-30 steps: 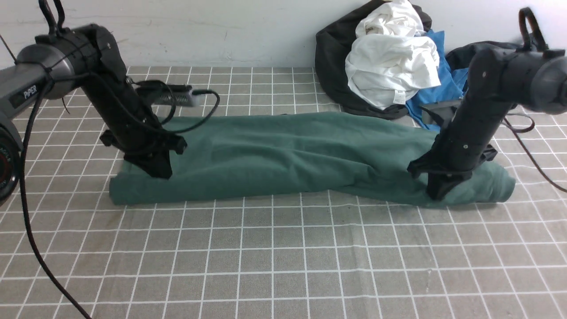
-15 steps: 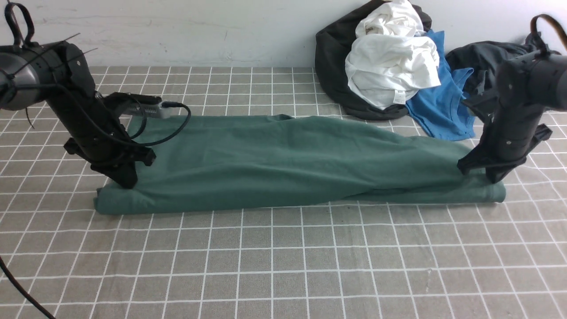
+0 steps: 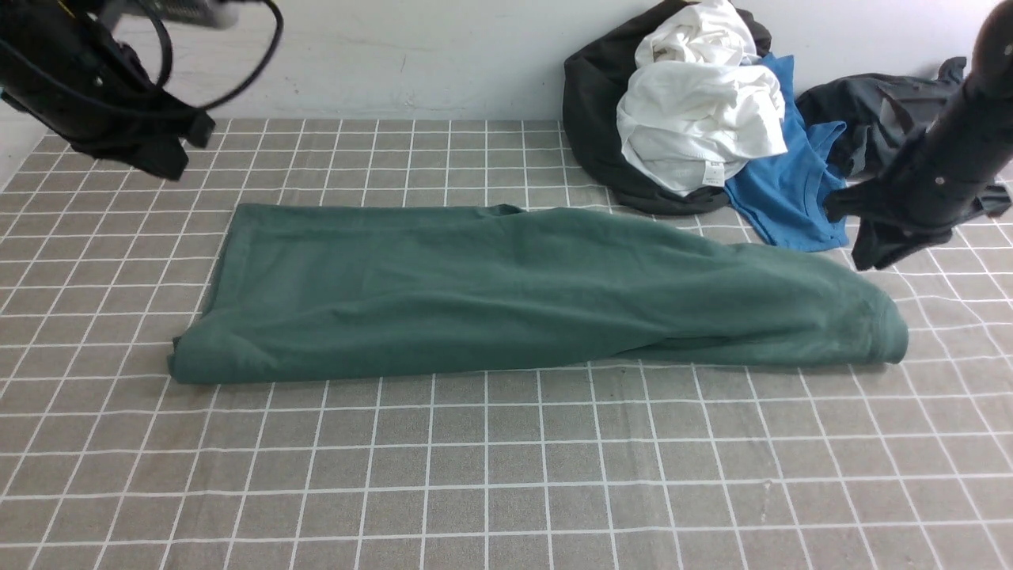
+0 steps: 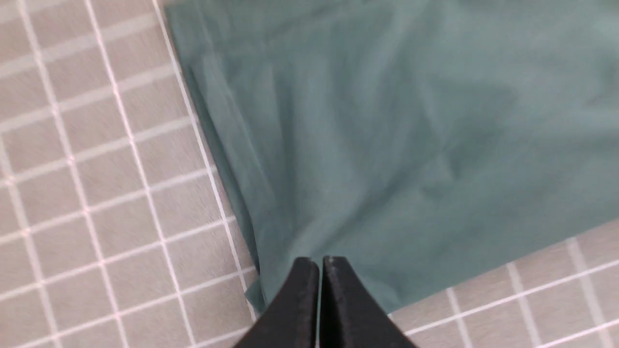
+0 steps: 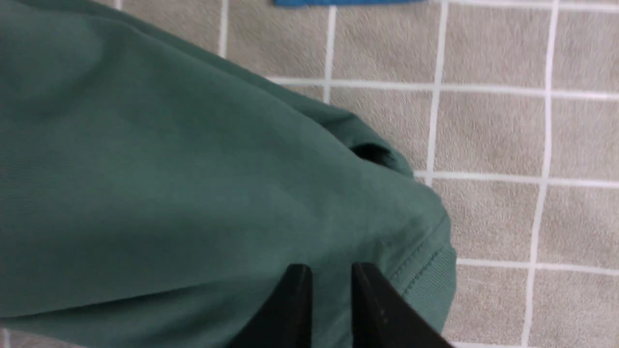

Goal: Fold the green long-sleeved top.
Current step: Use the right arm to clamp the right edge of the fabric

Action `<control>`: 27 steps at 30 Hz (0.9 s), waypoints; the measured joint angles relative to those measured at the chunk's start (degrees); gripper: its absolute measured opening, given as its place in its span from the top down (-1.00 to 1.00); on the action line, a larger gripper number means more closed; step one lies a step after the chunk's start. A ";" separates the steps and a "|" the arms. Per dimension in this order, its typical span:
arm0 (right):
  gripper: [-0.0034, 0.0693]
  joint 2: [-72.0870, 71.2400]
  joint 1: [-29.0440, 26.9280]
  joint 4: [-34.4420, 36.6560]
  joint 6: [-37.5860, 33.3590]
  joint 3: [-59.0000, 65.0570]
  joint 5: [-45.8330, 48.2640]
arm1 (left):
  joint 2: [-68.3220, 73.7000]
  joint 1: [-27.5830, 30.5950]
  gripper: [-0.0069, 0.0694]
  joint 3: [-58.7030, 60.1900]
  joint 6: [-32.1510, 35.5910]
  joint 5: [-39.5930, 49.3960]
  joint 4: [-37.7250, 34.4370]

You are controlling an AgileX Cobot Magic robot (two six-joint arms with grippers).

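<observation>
Shows green top lying as a long doubled band across mid counter, near the spare clothes pile, with left claw clenched on nothing up clear of its left end and right claw slightly parted, empty, up clear of the ribbed right end. Looks soft, floppy, fairly thick, not slippery, so probably best to pinch all layers at both end corners and carry one end over the other, expecting sag in the middle. Can't make out sleeves, neck or label, likely tucked inside or underneath; crops the left arm in front view and blurs the left wrist view.
</observation>
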 joint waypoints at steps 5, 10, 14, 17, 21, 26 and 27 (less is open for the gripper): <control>-0.28 5.01 -2.44 -0.05 1.41 0.06 2.85 | -14.50 0.00 0.84 0.40 0.36 0.33 -1.06; -0.61 7.54 -2.43 1.33 1.59 0.06 2.64 | -26.57 0.00 0.84 3.36 0.84 0.40 -0.17; -0.52 8.15 -2.32 2.58 1.05 -0.14 2.39 | -34.20 0.00 0.84 7.72 0.79 1.27 1.24; -0.22 8.15 -1.91 4.61 -0.49 -0.14 2.19 | -39.10 0.00 0.84 12.53 0.66 1.54 2.26; 0.50 6.62 -0.70 7.30 -3.38 0.03 2.15 | -46.06 0.00 0.84 23.41 -1.04 1.54 4.06; 0.87 -1.18 -0.62 2.67 -8.56 0.03 3.09 | -51.45 0.00 0.84 40.38 -4.13 0.47 8.68; 0.88 -2.14 -0.58 1.85 -8.63 0.03 3.25 | -51.63 0.00 0.84 41.62 -4.32 0.26 8.78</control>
